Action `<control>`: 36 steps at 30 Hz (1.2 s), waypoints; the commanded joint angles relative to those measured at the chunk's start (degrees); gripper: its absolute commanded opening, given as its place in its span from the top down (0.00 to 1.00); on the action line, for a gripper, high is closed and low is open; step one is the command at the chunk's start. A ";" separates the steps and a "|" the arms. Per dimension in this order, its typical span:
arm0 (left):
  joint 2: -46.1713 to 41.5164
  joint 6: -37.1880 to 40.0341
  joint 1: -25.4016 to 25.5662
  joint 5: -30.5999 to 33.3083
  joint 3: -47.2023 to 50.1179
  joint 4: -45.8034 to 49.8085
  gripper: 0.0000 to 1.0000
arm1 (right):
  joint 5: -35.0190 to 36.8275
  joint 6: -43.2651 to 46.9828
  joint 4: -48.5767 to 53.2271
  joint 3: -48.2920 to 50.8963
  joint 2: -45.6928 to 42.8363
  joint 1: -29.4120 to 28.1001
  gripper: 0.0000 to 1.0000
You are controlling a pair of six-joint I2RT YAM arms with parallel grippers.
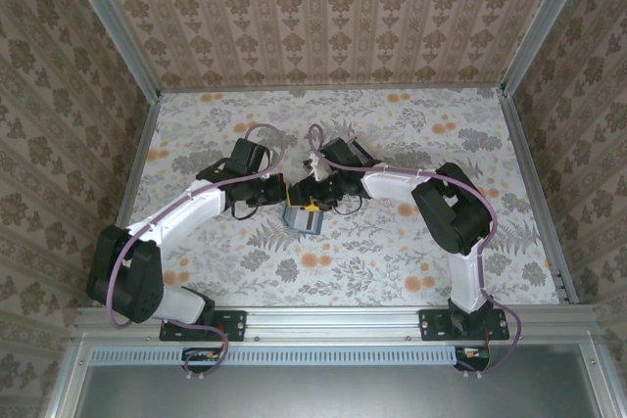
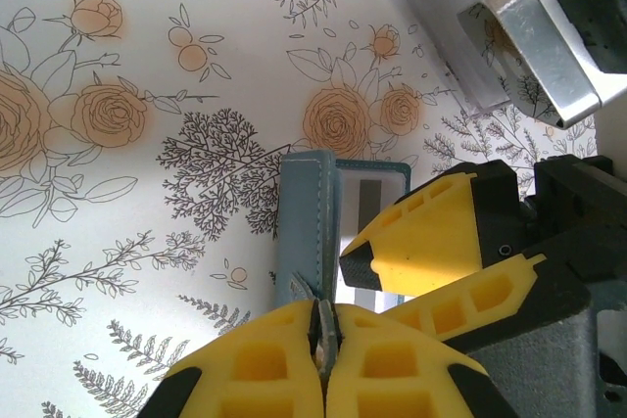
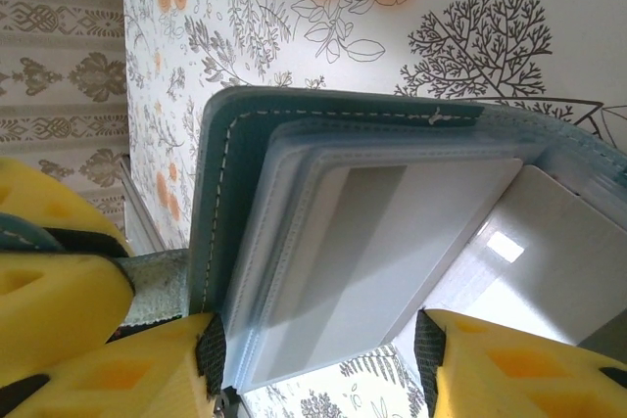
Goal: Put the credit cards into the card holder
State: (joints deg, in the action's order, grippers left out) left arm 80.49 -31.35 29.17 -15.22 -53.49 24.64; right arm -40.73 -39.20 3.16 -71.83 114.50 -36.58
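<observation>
holder (image 1: pixel 302 219) mid-table, open, looks light and floppy. left gripper (image 2: pixel 320 345) jaws pinch its cover at 6 o'clock, seen from the left wrist. right gripper (image 3: pixel 318 351) jaws straddle a card (image 3: pixel 372 242) — gripping or not, can't tell. stiff, slick card — best held by its edges.

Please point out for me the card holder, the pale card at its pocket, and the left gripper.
card holder (image 3: pixel 211 203), right wrist view, on its teal cover.
credit card (image 3: pixel 392 232), right wrist view, on its grey face.
left gripper (image 2: pixel 321 318), left wrist view, between its fingertips.
</observation>
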 commanded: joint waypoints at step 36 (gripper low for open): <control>-3.14 -4.55 -6.67 -1.48 9.31 -4.07 1.00 | 2.13 2.64 6.25 -1.65 -2.24 -0.23 0.47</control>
State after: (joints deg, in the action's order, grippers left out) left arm 78.63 -35.20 23.09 -15.70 -44.25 20.78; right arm -39.42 -37.26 7.99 -72.47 114.10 -36.62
